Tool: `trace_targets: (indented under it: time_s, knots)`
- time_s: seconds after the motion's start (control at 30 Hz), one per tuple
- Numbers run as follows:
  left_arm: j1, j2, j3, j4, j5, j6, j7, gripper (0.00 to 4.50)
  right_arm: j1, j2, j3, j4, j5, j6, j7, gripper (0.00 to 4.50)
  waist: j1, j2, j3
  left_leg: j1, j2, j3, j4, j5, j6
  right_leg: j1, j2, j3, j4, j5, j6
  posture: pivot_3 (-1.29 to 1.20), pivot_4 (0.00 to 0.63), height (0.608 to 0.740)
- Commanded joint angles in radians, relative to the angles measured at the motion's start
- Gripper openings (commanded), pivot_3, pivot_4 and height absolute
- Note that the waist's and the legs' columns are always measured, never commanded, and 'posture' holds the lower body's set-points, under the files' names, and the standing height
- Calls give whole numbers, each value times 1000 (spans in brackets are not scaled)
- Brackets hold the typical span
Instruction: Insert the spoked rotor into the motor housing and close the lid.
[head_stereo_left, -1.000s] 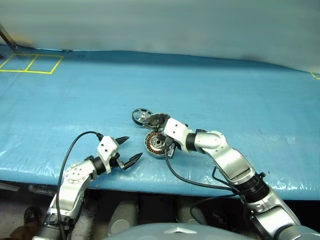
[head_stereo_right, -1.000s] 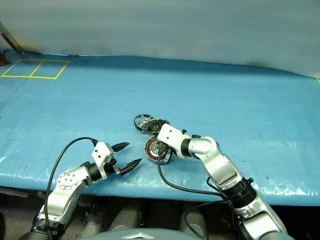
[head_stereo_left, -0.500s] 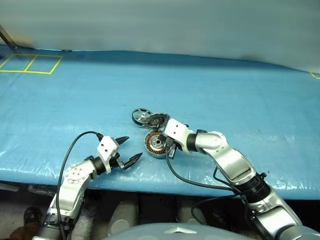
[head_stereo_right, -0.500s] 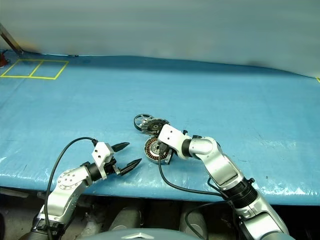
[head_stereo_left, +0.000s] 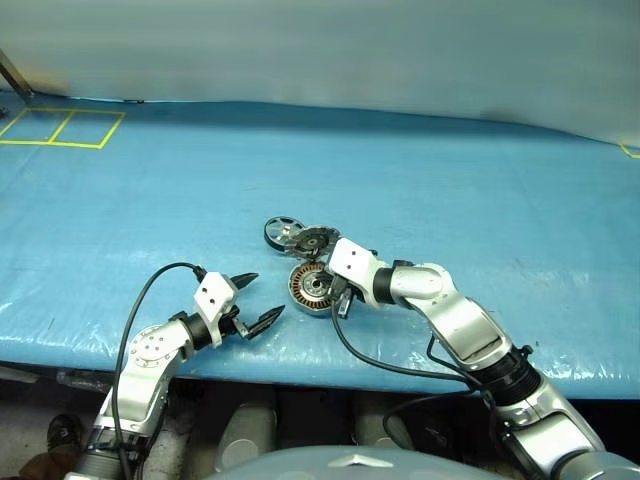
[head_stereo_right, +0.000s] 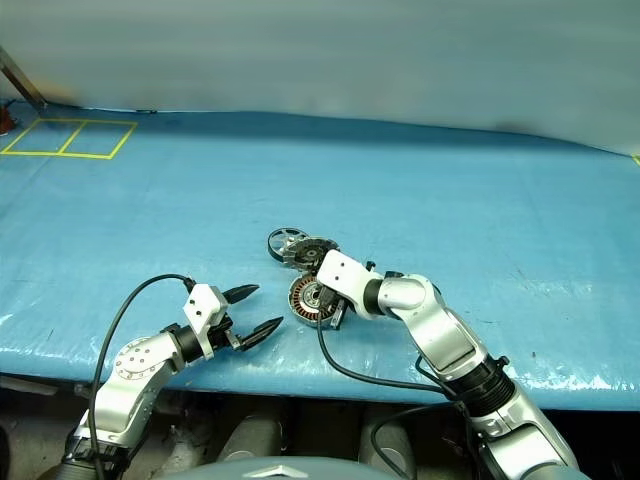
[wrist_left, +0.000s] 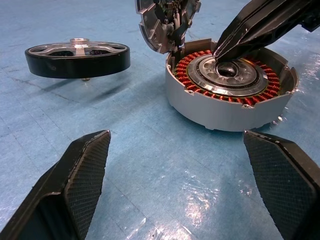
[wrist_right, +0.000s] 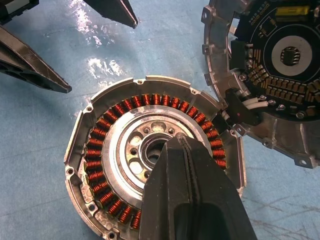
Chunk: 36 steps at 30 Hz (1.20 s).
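We see the spoked rotor (wrist_left: 77, 54) lying flat on the blue tabletop (head_stereo_left: 480, 190), beside the motor housing (wrist_right: 150, 175) and apart from it, not yet inserted. The housing sits open, its copper windings showing around the central hub. The lid (wrist_right: 272, 65) stands tilted at the housing's edge, joined to it by white wires. Our right claw (wrist_right: 182, 165), fingers pressed together, holds nothing and points its tips into the housing's central hub. Our left claw (head_stereo_left: 258, 300) hovers near the housing, spread wide and empty.
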Motion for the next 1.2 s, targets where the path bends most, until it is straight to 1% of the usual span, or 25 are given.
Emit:
trace_targets:
  time_s: [0.03, 0.3, 0.47, 0.6, 0.8, 0.87, 0.93, 1.2]
  knots:
    - [-2, 1, 6, -13, 7, -20, 5, 4500, 8, 0, 5, 8, -2, -7, 4, 13, 0, 0, 0, 0, 0, 0, 0, 0, 0, 0, 0, 0, 0, 0, 0, 0, 150, 740]
    - [0, 1, 6, -13, 8, -22, 9, 4500, 14, 5, 29, 97, -20, 18, -3, 13, 0, 0, 0, 4, 0, 0, 1, 0, 0, 2, 0, 0, 0, 0, 0, 0, 150, 740]
    - [0, 1, 4, -13, 7, -21, 11, 4500, 22, 28, 13, 126, 6, 57, -6, 13, 0, 0, -1, 6, 0, 0, 2, 0, 0, 2, 0, 0, 0, 0, 0, 0, 150, 740]
    - [3, 2, 4, -15, 5, -20, 9, 4500, 28, 10, 41, 143, -21, 72, -6, 13, 0, 0, -3, 6, 0, 0, 2, 0, 0, 2, 0, 0, 0, 0, 0, 0, 150, 740]
    - [3, 2, 2, -14, 5, -19, 6, 4500, 36, -13, 58, 148, -47, 94, -20, 13, 1, 0, -10, 6, 0, 0, 2, 0, 0, 2, 0, 0, 0, 0, 0, 0, 150, 740]
    - [1, 2, 2, -12, 6, -18, 6, 4500, 39, -16, 56, 148, -48, 98, -22, 13, 3, -1, -11, 6, 0, 0, 2, 0, -1, 3, 0, 0, 0, 0, 0, 0, 150, 740]
    - [-1, 2, 1, -10, 6, -18, 5, 4500, 43, -19, 54, 142, -44, 103, -21, 13, 4, -1, -11, 6, 0, 0, 3, -3, -5, 3, -1, 0, 0, 0, 0, 0, 150, 740]
    - [-8, 3, 0, -6, 8, -19, 1, 4500, 74, -50, 39, 95, -31, 122, -25, 13, 13, -1, -12, 6, 0, -1, 3, -4, -6, 4, -2, 0, 0, 0, 0, 0, 150, 740]
